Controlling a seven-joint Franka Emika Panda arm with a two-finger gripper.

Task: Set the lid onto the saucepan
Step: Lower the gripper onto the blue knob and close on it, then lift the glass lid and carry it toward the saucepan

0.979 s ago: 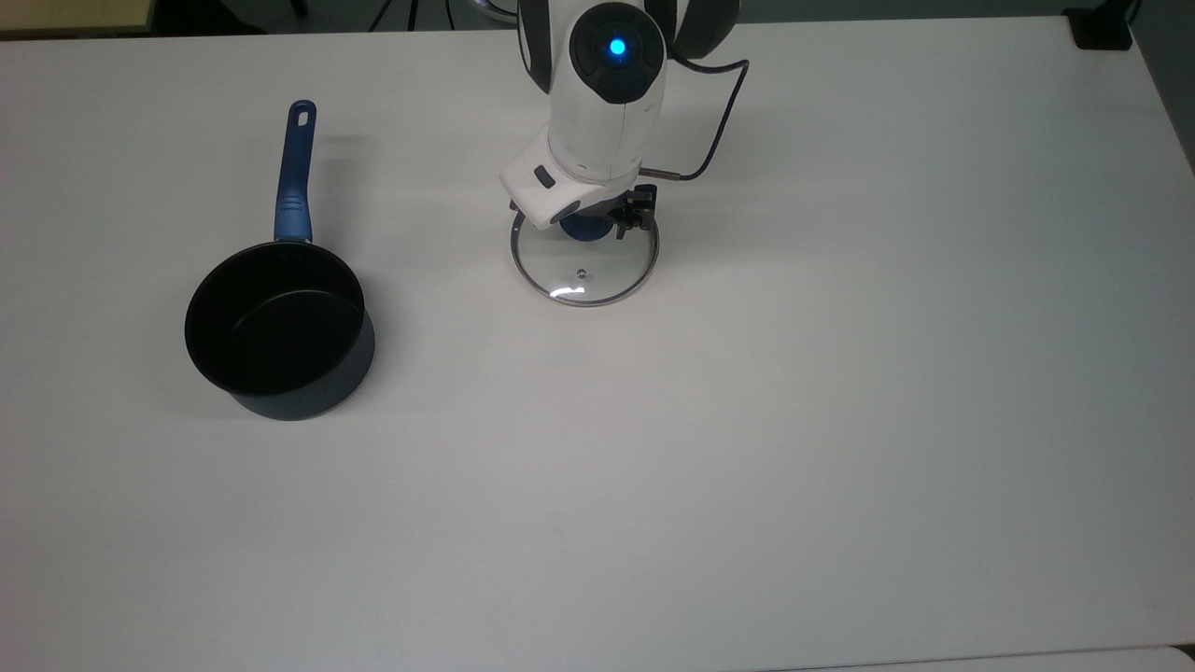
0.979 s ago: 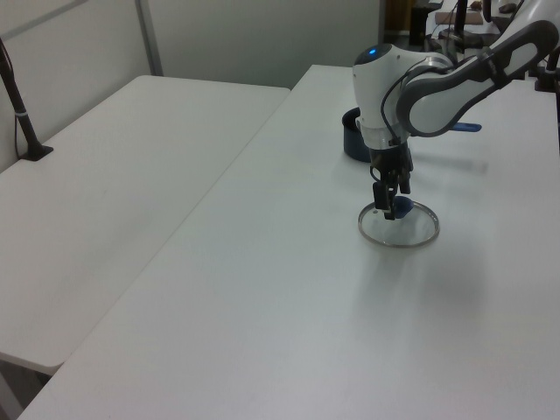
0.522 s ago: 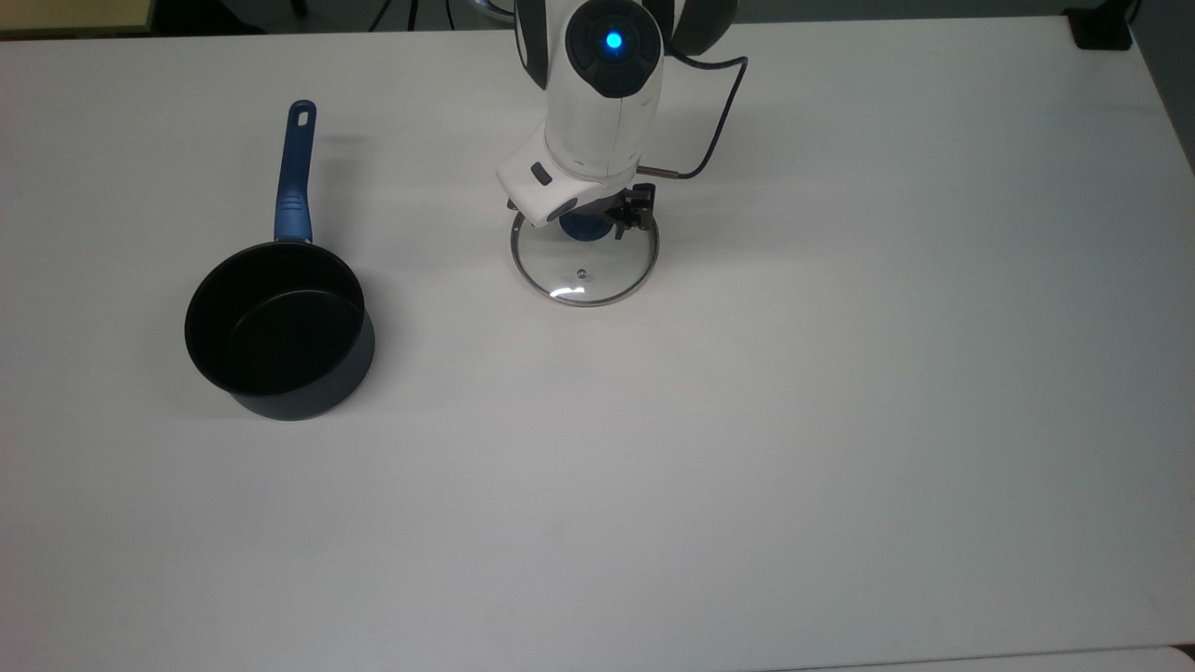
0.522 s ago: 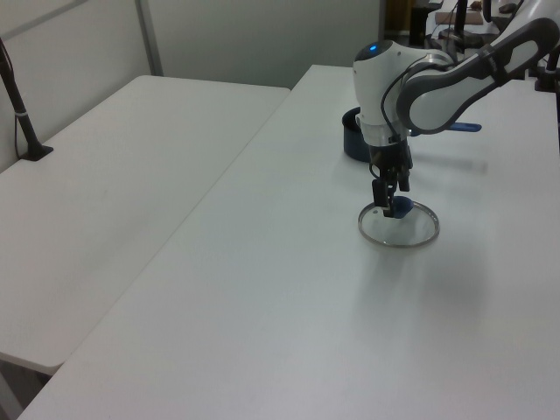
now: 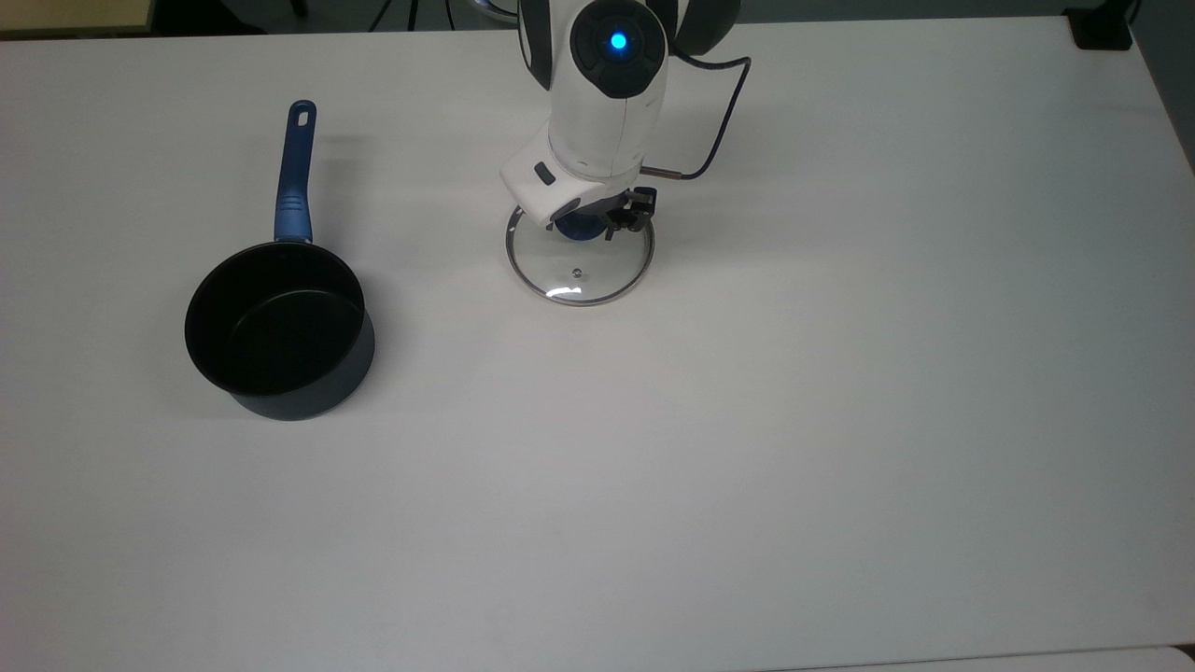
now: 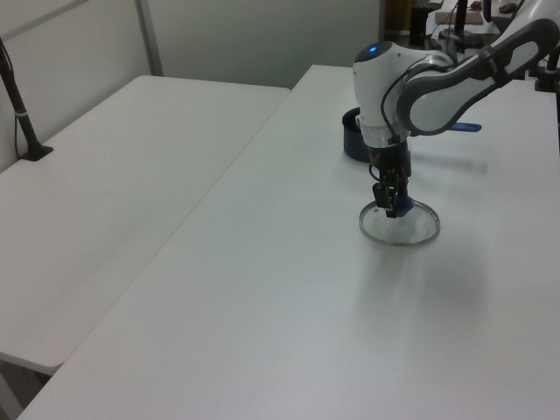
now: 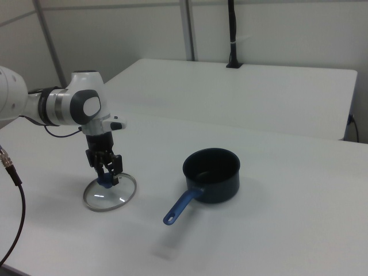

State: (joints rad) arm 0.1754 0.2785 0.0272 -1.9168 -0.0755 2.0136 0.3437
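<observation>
Glass lid [image 5: 580, 264] on bench [image 5: 840, 373], mid-far in top view | hand [image 7: 107, 172] closed around its blue knob [image 6: 400, 206] | pan [image 5: 278, 329] well apart at top view's left | risk: small knob slips, lid tilts or drops during lift

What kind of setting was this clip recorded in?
Probably a robotics lab or office workroom, not a kitchen: a robot arm works at plain white tables beside grey partition panels, and the only cookware is a saucepan and a glass lid.
</observation>
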